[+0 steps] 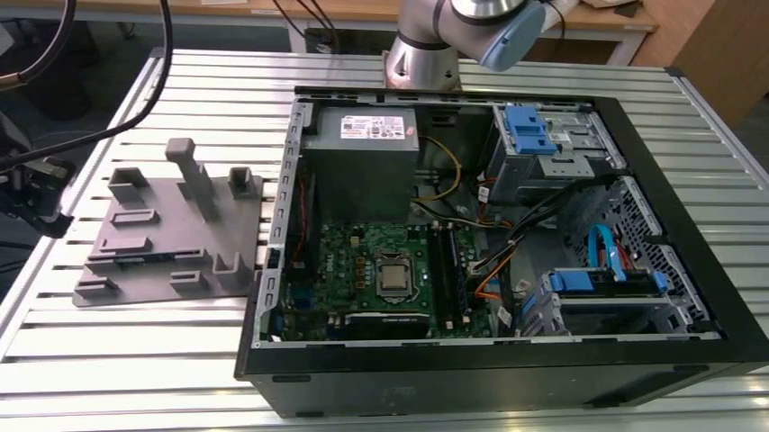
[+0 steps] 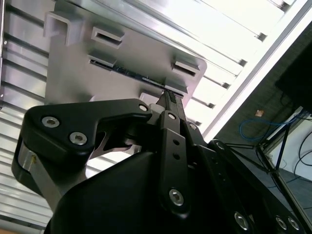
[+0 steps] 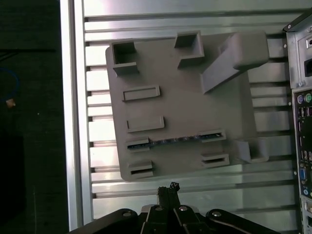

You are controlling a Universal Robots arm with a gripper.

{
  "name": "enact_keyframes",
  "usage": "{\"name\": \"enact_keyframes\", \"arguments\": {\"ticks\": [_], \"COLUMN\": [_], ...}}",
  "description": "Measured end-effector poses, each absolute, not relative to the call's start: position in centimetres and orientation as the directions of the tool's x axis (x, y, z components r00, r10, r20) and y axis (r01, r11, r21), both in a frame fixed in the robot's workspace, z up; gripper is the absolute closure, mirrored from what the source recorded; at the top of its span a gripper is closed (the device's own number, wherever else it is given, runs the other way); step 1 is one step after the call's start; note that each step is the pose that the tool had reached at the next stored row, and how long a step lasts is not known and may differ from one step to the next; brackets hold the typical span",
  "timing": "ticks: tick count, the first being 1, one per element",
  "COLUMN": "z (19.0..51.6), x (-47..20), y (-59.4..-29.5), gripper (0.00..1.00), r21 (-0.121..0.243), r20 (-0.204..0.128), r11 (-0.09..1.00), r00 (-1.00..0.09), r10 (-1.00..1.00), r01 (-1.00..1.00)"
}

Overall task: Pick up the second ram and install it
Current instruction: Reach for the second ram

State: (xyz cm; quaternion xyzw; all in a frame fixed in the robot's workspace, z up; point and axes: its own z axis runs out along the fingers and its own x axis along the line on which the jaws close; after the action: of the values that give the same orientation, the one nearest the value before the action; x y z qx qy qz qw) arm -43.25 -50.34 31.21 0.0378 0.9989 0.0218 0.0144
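Observation:
The second ram (image 3: 181, 140) lies on edge in a slot of the grey slotted tray (image 3: 180, 97), a thin dark strip between two raised holders. It is also seen as a dark line in the second wrist view (image 2: 127, 72) and on the tray's near side in the exterior view (image 1: 147, 261). My gripper (image 3: 168, 191) hangs above the table at the exterior view's left of the tray, apart from the ram. Its black fingers (image 2: 169, 100) stand together, shut, with nothing between them.
The open computer case (image 1: 709, 270) lies at the exterior view's right of the tray, with the green motherboard (image 1: 360, 247) and its dark memory slots (image 1: 451, 265) inside. A tall post (image 1: 193, 180) rises from the tray's far side. The slatted table's edge (image 3: 73, 122) runs beyond the tray.

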Motion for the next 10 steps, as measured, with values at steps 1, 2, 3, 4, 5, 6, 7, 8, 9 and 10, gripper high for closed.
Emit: {"name": "enact_keyframes", "arguments": {"ticks": [1, 2, 3, 4, 5, 6, 7, 8, 9, 10], "z": [31.1, 31.0, 30.8, 30.7, 30.6, 30.5, 30.3, 30.2, 30.0, 29.9], "x": [-43.3, -43.3, -43.3, -43.4, -43.4, -43.5, -43.6, -43.6, -43.6, -43.6], "y": [-50.4, -50.4, -50.4, -50.4, -50.4, -50.5, -50.5, -50.6, -50.6, -50.6], "gripper": [0.93, 0.93, 0.93, 0.93, 0.93, 0.93, 0.93, 0.93, 0.93, 0.93], "r21": [0.045, 0.045, 0.045, 0.045, 0.045, 0.044, 0.044, 0.045, 0.045, 0.045], "r20": [-0.027, -0.027, -0.027, -0.027, -0.027, -0.027, -0.027, -0.027, -0.028, -0.027], "r11": [0.996, 0.996, 0.996, 0.996, 0.996, 0.996, 0.996, 0.996, 0.996, 0.996], "r00": [-0.997, -0.997, -0.997, -0.997, -0.997, -0.997, -0.997, -0.997, -0.997, -0.997], "r10": [0.076, 0.076, 0.076, 0.076, 0.076, 0.076, 0.076, 0.076, 0.076, 0.076], "r01": [0.075, 0.075, 0.075, 0.075, 0.075, 0.075, 0.075, 0.075, 0.075, 0.075]}}
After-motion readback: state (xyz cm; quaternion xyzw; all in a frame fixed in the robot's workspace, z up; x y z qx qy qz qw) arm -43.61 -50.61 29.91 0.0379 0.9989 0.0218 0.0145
